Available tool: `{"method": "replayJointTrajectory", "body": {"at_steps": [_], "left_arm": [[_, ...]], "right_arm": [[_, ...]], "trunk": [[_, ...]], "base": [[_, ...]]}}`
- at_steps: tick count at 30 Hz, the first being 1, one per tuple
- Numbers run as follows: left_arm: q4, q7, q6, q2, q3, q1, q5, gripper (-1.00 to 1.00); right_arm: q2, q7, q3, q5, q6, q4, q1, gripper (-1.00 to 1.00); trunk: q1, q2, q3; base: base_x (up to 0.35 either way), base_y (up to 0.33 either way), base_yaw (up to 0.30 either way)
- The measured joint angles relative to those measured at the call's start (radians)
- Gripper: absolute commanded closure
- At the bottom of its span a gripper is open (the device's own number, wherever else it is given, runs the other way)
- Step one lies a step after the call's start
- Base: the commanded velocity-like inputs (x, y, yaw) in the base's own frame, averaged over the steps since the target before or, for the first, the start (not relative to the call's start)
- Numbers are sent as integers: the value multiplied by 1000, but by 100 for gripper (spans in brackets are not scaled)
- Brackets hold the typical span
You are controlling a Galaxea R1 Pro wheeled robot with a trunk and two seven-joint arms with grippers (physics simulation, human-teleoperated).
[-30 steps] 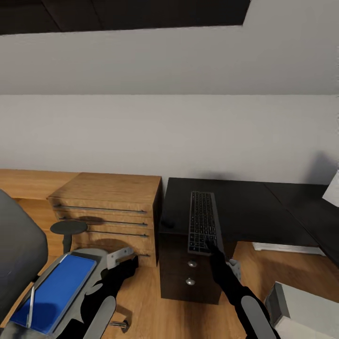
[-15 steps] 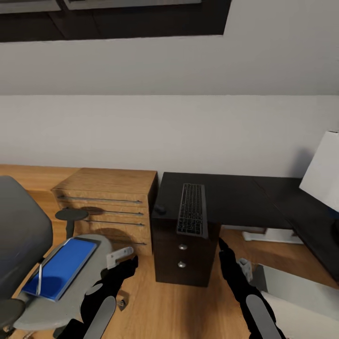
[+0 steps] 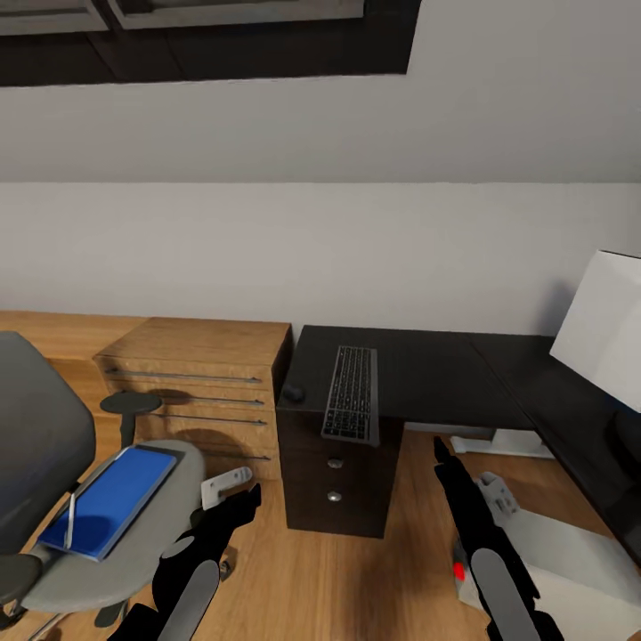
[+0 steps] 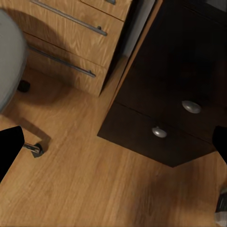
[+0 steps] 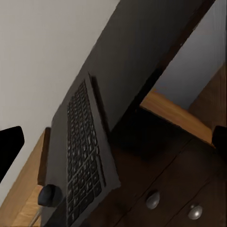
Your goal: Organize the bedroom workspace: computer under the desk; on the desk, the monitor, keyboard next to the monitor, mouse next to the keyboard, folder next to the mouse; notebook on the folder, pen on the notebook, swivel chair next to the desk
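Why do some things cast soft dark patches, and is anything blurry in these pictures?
Head view: a soft shadow lies on the wall behind the monitor, and the chair's armrest shades the dresser front. Left wrist view: the swivel chair seat edge looks smeared, with a shadow under it on the floor. Right wrist view: the keyboard keys look slightly soft.

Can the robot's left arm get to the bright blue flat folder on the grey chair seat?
Probably yes. The left gripper hangs open just beside the bright blue flat folder on the grey chair seat, with nothing between them.
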Motion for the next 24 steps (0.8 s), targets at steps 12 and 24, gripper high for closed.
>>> {"method": "replayJointTrajectory", "body": {"at_steps": [12,24], "left_arm": [[-1,3,-2,-1,-1,0,-6,-100],[-1,3,0,-2,-3,0,-6,-100]], "right_arm": [[-58,-39,0,100,175,-21,-1,-100],[-110,-281,1,124,703,-40,-133,-100]], "trunk": [[-46,84,38],[-92,168,75]], "base": [[-1,-1,0],[0,0,0]]}}
